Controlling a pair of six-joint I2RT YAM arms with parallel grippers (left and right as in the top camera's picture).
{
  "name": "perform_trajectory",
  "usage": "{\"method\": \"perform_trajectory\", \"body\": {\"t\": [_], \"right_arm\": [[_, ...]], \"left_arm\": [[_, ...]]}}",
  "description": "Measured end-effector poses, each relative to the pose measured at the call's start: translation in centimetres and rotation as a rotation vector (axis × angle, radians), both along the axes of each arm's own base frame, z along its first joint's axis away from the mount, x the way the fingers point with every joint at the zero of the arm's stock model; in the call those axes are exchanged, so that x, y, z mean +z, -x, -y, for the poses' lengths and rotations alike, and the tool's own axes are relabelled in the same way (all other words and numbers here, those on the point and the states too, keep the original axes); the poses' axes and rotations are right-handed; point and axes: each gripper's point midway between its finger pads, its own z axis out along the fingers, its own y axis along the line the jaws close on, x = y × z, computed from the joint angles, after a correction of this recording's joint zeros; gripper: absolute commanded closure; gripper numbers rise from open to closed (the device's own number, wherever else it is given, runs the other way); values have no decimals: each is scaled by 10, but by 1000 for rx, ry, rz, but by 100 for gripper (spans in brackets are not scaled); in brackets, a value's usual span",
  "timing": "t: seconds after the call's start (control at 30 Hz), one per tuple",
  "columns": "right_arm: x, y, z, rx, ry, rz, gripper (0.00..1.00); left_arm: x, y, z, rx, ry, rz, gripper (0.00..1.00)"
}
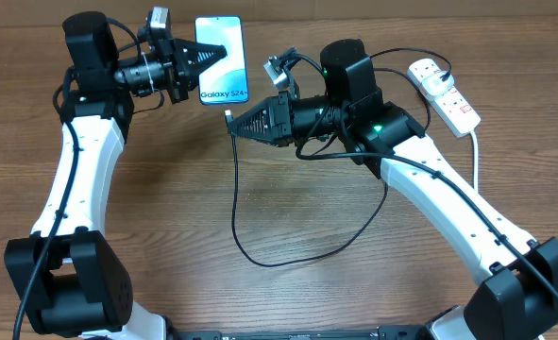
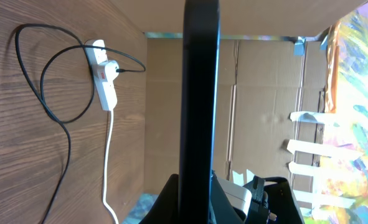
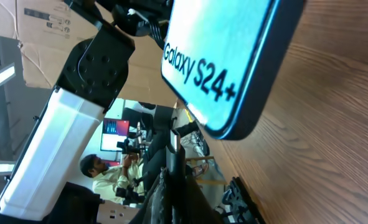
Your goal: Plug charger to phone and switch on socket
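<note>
Right tool (image 3: 171, 158) first: pinched narrow on the connector tip of the long thin black charger cable (image 1: 235, 189), tip pointing forward at the port edge. Just past it, near but not yet touching, is the bottom edge of the slim rectangular phone with the blue-teal screen (image 3: 227, 50), "Galaxy S24+" facing up. The left tool (image 1: 208, 57) is clamped on the phone from the side and holds it level. It looks well clear of the brown wooden surface (image 1: 165, 208), I'd judge so the port faces the connector and the phone can't slide away under the push. The cable's slack loops loosely across the surface, so there's no tug on the tip. Far back right lies the white elongated power-strip socket (image 1: 446, 92), white plug seated in it. Switch position? Too small to tell.
</note>
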Motion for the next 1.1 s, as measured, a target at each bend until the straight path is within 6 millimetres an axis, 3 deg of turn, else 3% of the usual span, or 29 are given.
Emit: {"method": "perform_trajectory", "body": {"t": [1.1], "right_arm": [[-1, -2, -6, -33, 11, -17, 96]], "left_arm": [[1, 4, 4, -25, 9, -3, 96]]}}
